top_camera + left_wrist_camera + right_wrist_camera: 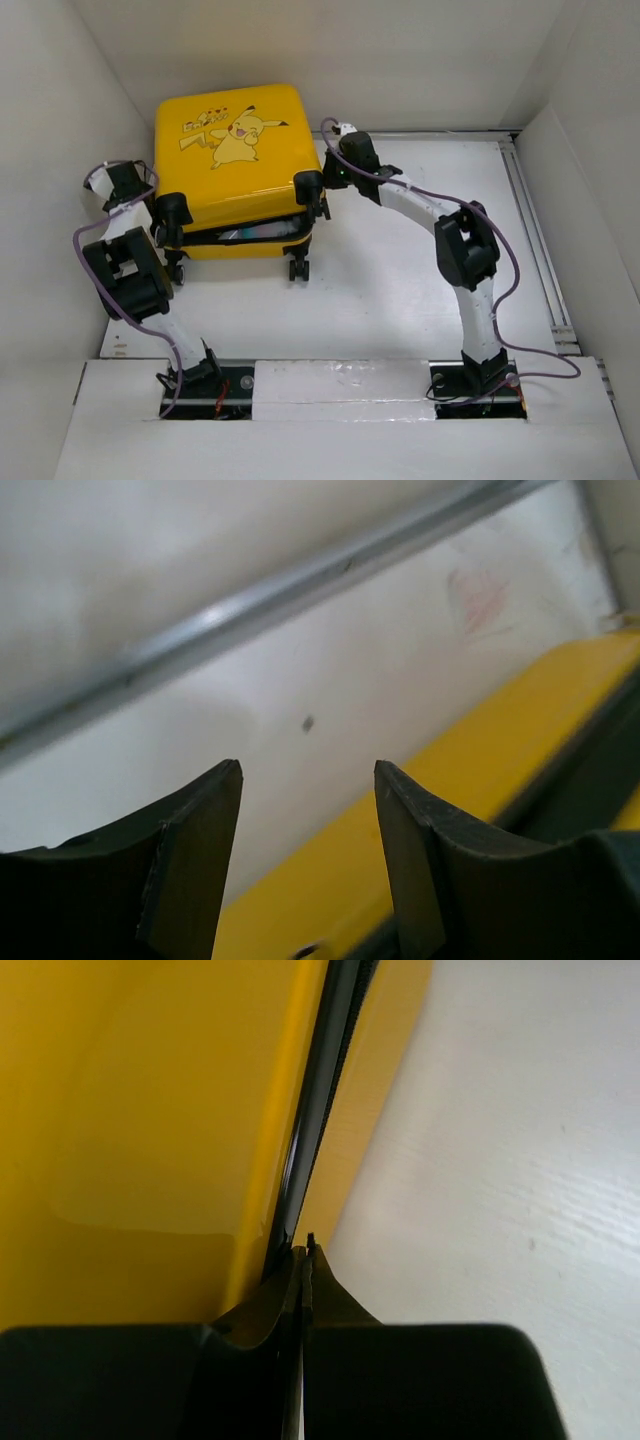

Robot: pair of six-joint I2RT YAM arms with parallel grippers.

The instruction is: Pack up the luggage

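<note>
Where the right gripper [305,1250] meets the luggage, its two fingers are pressed flat together, tips at the black zipper trim [318,1110] that runs along the seam of the yellow shell. Whether a zipper pull is nipped between them cannot be told; nothing shows between the pads. The left gripper [308,770] stands spread at the opposite side of the case. It is empty, with the yellow wall just beyond its fingertips and apart from them.

The luggage [225,150], a small hard-shell suitcase with a Pikachu print, lies flat on the white table [400,290], print side up, with its wheels [298,267] toward the arms' bases. Its lid is down but not closed: along the wheel side a dark gap [250,232] shows, with something pale inside.

The shell looks stiff and glossy, so fingers would likely slide on its broad faces. It is probably light enough to skid on the table if pushed from one side only. The better holds seem to be the zipper trim and its pull, the lid's edge at the gap, or the wheel housings. Pressing on both sides of the case at once should stop it swivelling. Whatever sits at the gap may need tucking in so the zipper does not catch it.
</note>
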